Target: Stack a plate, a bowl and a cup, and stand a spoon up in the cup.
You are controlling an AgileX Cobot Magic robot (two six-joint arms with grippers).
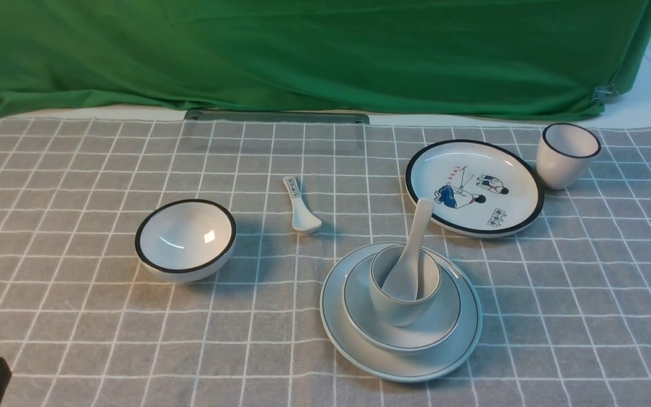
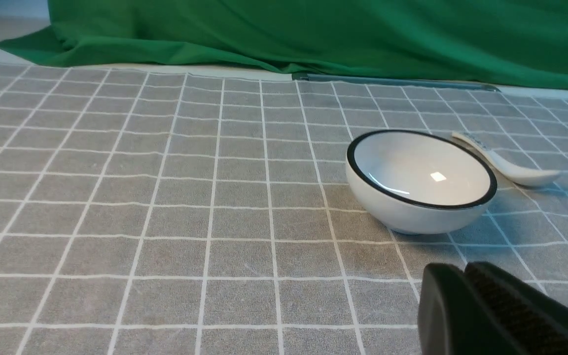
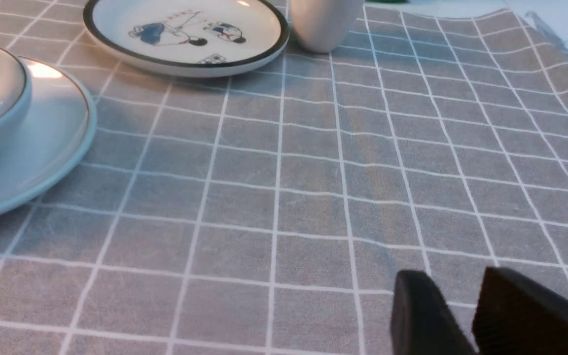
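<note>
From my station the front camera shows the finished stack at about 5 o'clock on the grey white-checked tablecloth (image 1: pixel 77 316). The large plain pale grey-white round plate (image 1: pixel 359 350) lies flat, the wide shallow pale bowl with a thin grey rim line (image 1: pixel 438 325) sits inside it, and the small handleless pale cup (image 1: pixel 399 308) stands in the bowl. The plain white ceramic soup spoon (image 1: pixel 413 251) rests scoop-down in the cup, its long axis tilted, handle pointing up and toward 1 o'clock and overhanging the cup's rim.

The plate's near edge has a band of bare cloth before the frame's bottom. At 1 o'clock, just beside the stack, lies the black-rimmed plate with cartoon figures (image 1: pixel 520 209), with the black-rimmed white cup (image 1: pixel 565 155) touching or nearly touching its far right edge. At 9 o'clock the deep black-rimmed white bowl (image 1: pixel 185 240) stands well apart, and the white spoon with dark characters on its handle (image 1: pixel 300 206) lies near 11 o'clock, handle pointing away. Cloth at 3 o'clock and 7 o'clock is bare.

My left gripper (image 2: pixel 464 276) hangs well above the table at the near left corner, fingers pressed together, holding nothing. My right gripper (image 3: pixel 456 296) has a narrow gap between its fingers, nothing in it, over bare cloth right of the stack.
</note>
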